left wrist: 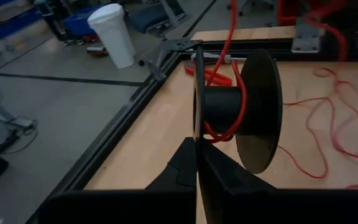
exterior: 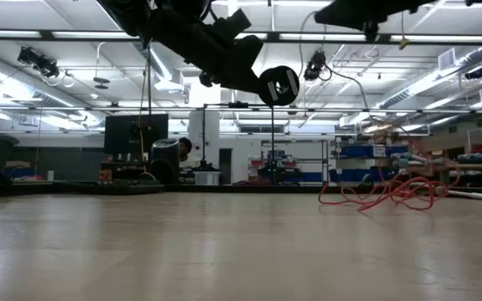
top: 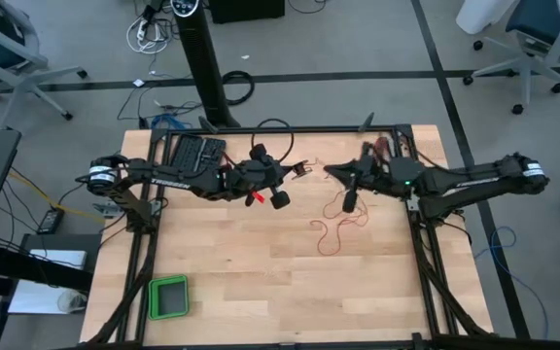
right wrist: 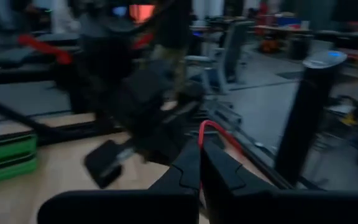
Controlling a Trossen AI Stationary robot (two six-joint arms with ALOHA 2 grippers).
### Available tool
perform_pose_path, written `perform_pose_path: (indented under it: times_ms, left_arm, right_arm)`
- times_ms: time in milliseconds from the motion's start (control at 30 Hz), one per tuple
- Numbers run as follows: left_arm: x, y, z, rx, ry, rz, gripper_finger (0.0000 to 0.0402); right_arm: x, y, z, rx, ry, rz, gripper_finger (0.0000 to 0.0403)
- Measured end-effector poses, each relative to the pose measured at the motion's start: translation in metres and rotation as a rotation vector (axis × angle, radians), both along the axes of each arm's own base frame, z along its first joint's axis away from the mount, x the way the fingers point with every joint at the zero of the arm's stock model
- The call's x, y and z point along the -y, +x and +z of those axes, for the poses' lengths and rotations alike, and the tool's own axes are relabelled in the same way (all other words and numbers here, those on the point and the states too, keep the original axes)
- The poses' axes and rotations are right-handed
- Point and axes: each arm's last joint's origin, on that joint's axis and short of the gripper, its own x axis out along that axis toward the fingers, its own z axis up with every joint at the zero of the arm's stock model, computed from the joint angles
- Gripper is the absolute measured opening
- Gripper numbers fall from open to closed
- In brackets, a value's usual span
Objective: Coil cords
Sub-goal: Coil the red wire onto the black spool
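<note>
Ceiling tubes (exterior: 48,117) are lighting the room evenly, casting soft shadows on the table (top: 261,292). The right wrist view is smearing with motion blur around nine o'clock.

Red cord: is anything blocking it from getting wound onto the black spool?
Nothing visible. The red cord already runs onto the black spool held by the left gripper. The right gripper pinches it too, with loose loops on the wooden table.
</note>
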Motion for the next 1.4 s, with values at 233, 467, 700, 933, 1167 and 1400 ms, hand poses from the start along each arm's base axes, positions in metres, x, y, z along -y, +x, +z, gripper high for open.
perform_pose_path:
  times_ms: [233, 467, 700, 933, 1167, 1400]
  left_arm:
    - [-0.001, 0.000, 0.001, 0.043, -0.048, 0.041, 0.0006]
    - [0.000, 0.002, 0.005, 0.173, -0.186, 0.071, 0.0006]
    - [0.001, 0.004, 0.008, 0.240, -0.256, 0.025, 0.0006]
    - [-0.004, 0.003, 0.010, 0.259, -0.253, 0.031, 0.0006]
    - [-0.010, 0.001, 0.005, 0.203, -0.261, 0.039, 0.0006]
    - [-0.016, 0.001, 0.008, 0.236, -0.258, 0.052, 0.0006]
  right_arm:
    - [-0.004, 0.046, -0.009, -0.091, -0.057, 0.043, 0.0001]
    - [-0.004, 0.080, -0.026, -0.204, -0.149, -0.013, 0.0000]
    - [-0.007, 0.085, -0.039, -0.269, -0.136, -0.011, 0.0000]
    - [-0.025, 0.076, -0.034, -0.322, -0.272, -0.133, 0.0000]
    - [-0.033, 0.059, -0.013, -0.272, -0.312, -0.153, 0.0000]
    - [-0.041, 0.060, -0.017, -0.273, -0.291, -0.065, 0.0000]
